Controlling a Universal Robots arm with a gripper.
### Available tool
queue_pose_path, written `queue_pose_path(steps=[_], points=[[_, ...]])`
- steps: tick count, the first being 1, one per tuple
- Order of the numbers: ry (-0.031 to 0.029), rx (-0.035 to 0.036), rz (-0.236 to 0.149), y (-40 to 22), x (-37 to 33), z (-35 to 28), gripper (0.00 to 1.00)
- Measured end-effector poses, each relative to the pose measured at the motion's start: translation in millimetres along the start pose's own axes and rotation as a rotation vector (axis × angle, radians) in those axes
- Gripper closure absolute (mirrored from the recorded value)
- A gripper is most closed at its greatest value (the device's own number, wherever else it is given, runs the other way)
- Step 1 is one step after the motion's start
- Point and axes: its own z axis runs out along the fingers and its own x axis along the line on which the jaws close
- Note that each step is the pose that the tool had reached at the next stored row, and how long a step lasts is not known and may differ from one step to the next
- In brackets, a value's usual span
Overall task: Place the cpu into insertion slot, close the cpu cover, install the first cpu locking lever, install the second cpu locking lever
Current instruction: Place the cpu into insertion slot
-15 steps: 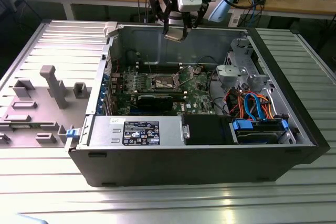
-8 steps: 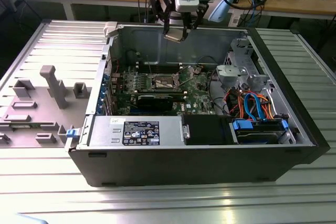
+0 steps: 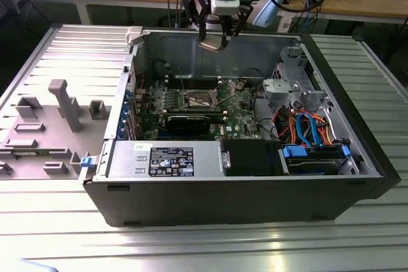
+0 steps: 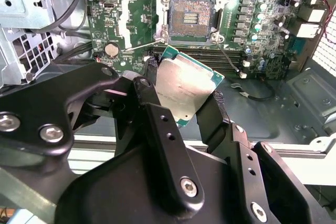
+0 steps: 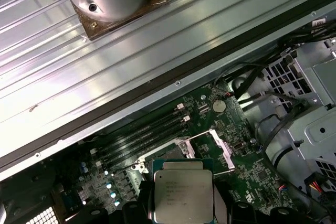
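The gripper grips the cpu by two opposite edges, holding it in the air above the bare insertion slot of the green motherboard

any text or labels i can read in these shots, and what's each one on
Nothing is legible enough to quote.
Black label on the power supply: rows of white print, too small to read.
Top of the cpu, first wrist view: several faint lines, blurred.
Green circuit board: tiny white markings, too small to read.
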Motion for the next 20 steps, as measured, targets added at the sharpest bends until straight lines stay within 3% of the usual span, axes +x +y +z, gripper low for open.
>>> queue_pose_path(steps=[13, 20], points=[[-0.0004, 0.0, 0.005, 0.0, 0.0, 0.0, 0.45], [-0.0084, -0.001, 0.096, -0.1, 0.0, 1.6, 0.45]])
